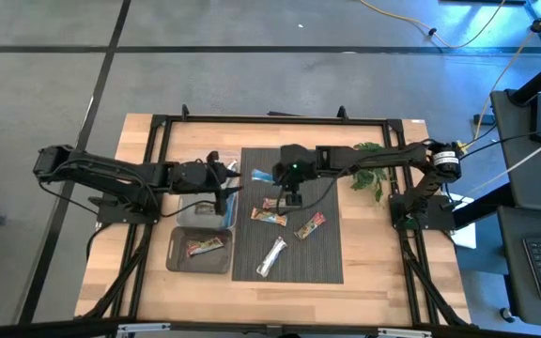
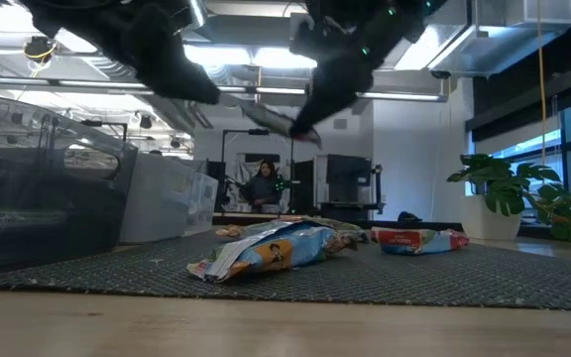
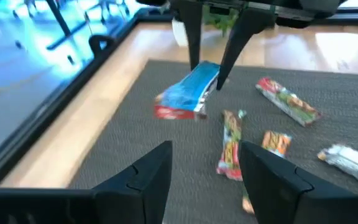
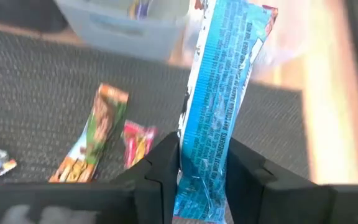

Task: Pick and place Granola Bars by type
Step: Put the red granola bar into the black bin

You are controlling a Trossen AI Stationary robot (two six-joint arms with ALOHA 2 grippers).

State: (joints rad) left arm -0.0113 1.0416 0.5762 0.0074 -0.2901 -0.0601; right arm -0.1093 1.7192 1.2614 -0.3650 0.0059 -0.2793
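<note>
My right gripper [image 1: 272, 176] is shut on a blue granola bar [image 4: 219, 93] and holds it above the far left part of the dark mat [image 1: 327, 253]. The left wrist view shows that bar [image 3: 188, 93] held in the right gripper's fingers. My left gripper [image 3: 204, 174] stands open at the mat's left edge, above the trays, with nothing between its fingers. Lying flat on the mat are two brown-yellow bars [image 1: 270, 210], a red bar [image 1: 310, 225] and a silver bar [image 1: 272, 255]. Another bar [image 1: 205, 247] lies in the grey tray [image 1: 178, 263]. My right gripper pinches the blue bar between its two fingers near one end [image 4: 207, 165]. The fingers [image 3: 194, 43] slant down from above. The rest of the bar reaches out beyond the fingertips, tilted, red-tipped free end [image 3: 173, 112] highest. It is lifted clear of the mat.
A clear tray [image 1: 205, 211] and the grey tray stand left of the mat, under and near my left gripper. A green plant sprig [image 1: 369, 178] lies at the mat's far right. A black frame [image 1: 158, 131] runs round the wooden table.
</note>
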